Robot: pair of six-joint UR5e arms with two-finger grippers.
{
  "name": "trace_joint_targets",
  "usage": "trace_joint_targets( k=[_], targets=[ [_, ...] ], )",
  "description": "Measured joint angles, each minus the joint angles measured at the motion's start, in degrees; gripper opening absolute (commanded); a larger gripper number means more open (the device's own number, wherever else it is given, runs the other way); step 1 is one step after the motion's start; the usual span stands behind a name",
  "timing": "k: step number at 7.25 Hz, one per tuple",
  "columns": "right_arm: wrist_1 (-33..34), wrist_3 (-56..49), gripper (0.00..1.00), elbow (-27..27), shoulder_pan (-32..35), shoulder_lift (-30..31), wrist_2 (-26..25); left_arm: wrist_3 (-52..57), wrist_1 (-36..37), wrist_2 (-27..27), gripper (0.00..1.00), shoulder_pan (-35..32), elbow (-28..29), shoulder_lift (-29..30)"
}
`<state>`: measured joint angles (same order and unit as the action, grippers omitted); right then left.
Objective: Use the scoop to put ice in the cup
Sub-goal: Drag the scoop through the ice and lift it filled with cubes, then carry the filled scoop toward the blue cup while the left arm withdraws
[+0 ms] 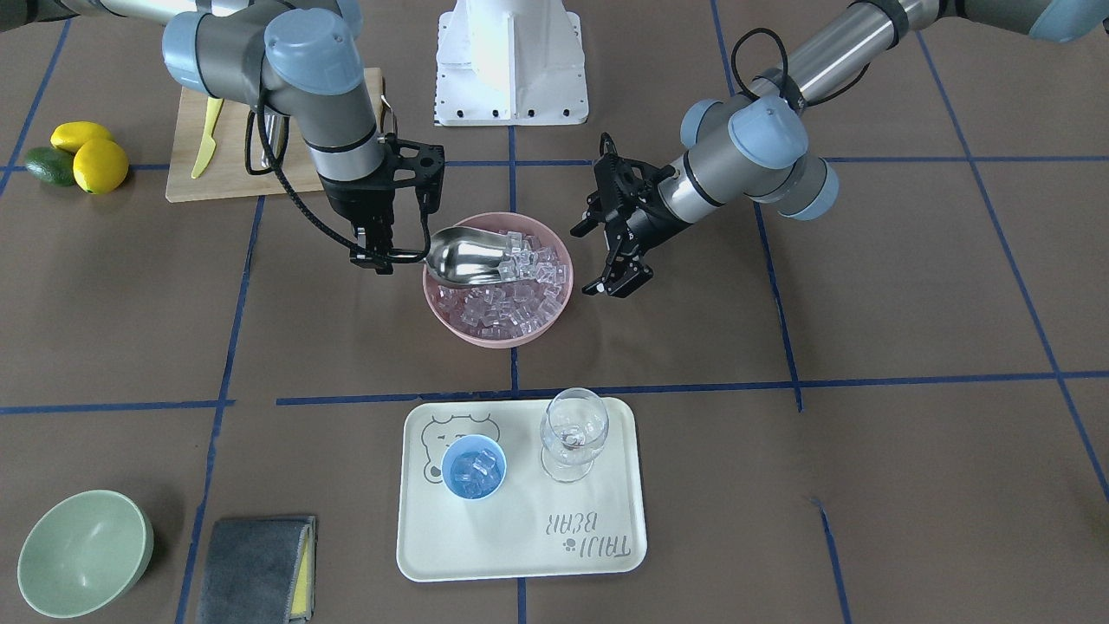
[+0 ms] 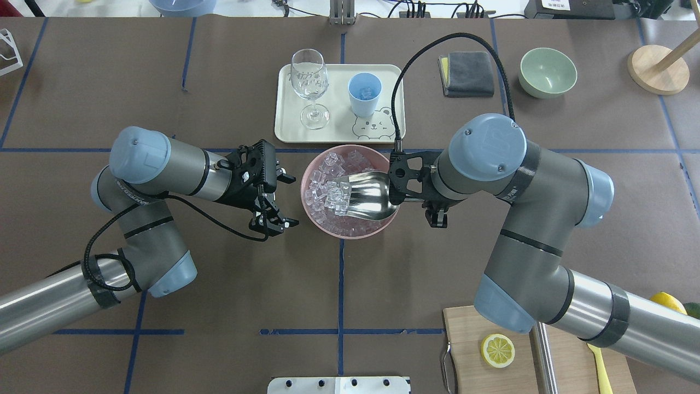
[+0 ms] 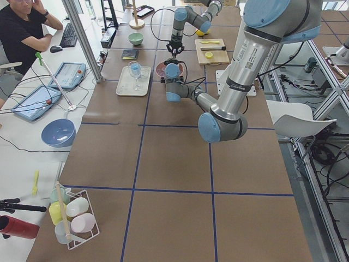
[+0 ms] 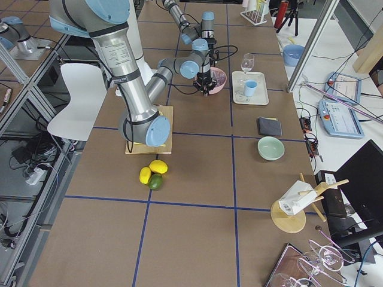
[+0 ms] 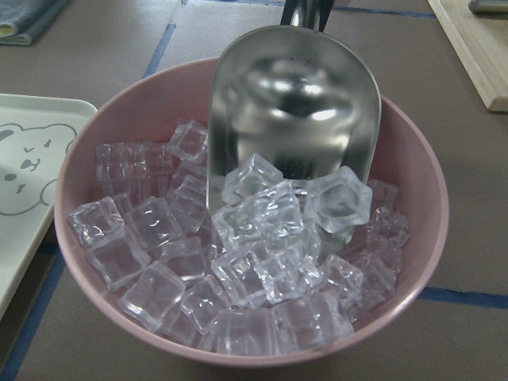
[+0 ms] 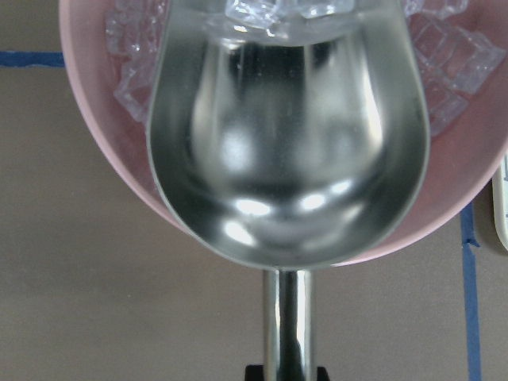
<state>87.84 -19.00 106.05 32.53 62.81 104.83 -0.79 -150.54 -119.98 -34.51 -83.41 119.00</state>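
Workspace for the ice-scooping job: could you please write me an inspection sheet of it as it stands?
Surface: brown table with a blue tape grid; no stray cubes seen.
Job's things: ice fills the pink bowl; scoop sits in it, cubes at its mouth; cup on the tray holds a few cubes.
Clutter: wine glass, green bowl, grey cloth, cutting board with lemon slice.
Hands: right hand shut on the scoop's handle; left hand open, empty, beside the bowl.
Cables: a black cable loops from each wrist.
Surroundings: a seated person at a side desk; white chair.
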Motion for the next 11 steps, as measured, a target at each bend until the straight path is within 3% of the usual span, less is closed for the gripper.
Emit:
trace_joint_targets(
  k=[8,11],
  targets=[
    [-5.19,2.53,0.0,0.9,13.12,1.12,19.02,-0.13,1.02,0.26,1.0,-1.61,-0.09,-1.31],
    [-5.0,7.38,0.0,2.22,16.09,0.69,21.19,-0.15,3.42,0.15,1.0,-5.85,-1.3,-3.39]
  ],
)
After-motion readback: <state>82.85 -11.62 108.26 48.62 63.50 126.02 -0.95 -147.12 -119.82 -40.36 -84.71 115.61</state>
